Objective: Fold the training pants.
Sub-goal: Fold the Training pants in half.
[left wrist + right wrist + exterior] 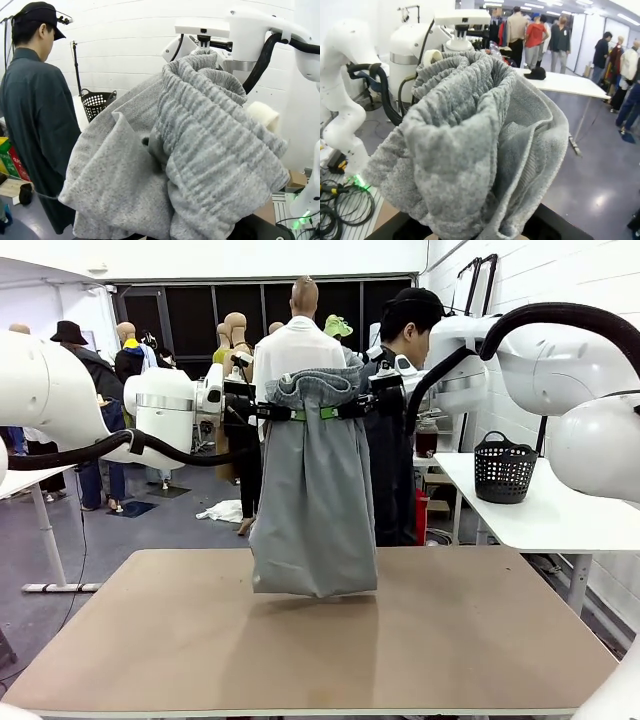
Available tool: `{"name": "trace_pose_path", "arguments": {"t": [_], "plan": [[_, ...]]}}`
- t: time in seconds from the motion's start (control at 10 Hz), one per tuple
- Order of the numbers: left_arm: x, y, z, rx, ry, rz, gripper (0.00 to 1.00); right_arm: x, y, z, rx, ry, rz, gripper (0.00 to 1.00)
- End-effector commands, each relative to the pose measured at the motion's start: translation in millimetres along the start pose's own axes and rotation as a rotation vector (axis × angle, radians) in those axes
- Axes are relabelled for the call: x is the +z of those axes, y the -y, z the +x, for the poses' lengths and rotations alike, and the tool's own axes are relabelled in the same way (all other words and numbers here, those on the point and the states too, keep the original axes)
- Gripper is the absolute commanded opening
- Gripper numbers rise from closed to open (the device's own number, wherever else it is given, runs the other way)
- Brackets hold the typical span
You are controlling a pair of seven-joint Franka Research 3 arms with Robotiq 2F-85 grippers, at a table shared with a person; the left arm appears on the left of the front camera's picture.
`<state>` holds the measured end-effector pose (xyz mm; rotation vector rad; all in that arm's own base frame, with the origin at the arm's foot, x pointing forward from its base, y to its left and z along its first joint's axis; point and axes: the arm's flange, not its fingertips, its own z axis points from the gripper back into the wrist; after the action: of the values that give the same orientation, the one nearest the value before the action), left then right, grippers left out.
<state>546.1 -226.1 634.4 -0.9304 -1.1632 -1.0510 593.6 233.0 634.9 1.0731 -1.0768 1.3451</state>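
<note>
The brown counter lies bare from edge to edge, with open room on both sides of the hanging cloth and along its near edge. Above it the grey training pants hang upright, held off the surface by the waistband, their folded lower end hovering just over the counter's far half. The left gripper pinches the waistband's left side and the right gripper its right side, both clamped narrow on the fabric, with the green pads showing between them. A person in dark clothes stands just behind the pants at the far side. A white side table at the right carries a black mesh basket, well apart from the pants.

The left wrist view adds the gathered, ribbed waistband bunched close in front of the lens, the person from the side and the basket past the cloth. The right wrist view shows the waistband's open mouth and the inner fleece, with the left arm beyond it.
</note>
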Motion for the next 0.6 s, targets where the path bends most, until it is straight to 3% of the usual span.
{"name": "trace_pose_path", "arguments": {"t": [0.0, 0.3, 0.5], "plan": [[-10, -22, 22, -0.021, -0.020, 0.015, 0.00, -5, 29, 19, 0.015, -0.029, -0.016, 0.00], [-24, -52, 34, -0.022, -0.014, 0.029, 0.00, -4, 61, 30, 0.027, -0.061, -0.037, 0.00], [-29, -74, 26, 0.007, -0.028, 0.040, 0.00, -8, 74, 17, 0.017, -0.056, -0.054, 0.00]]}}
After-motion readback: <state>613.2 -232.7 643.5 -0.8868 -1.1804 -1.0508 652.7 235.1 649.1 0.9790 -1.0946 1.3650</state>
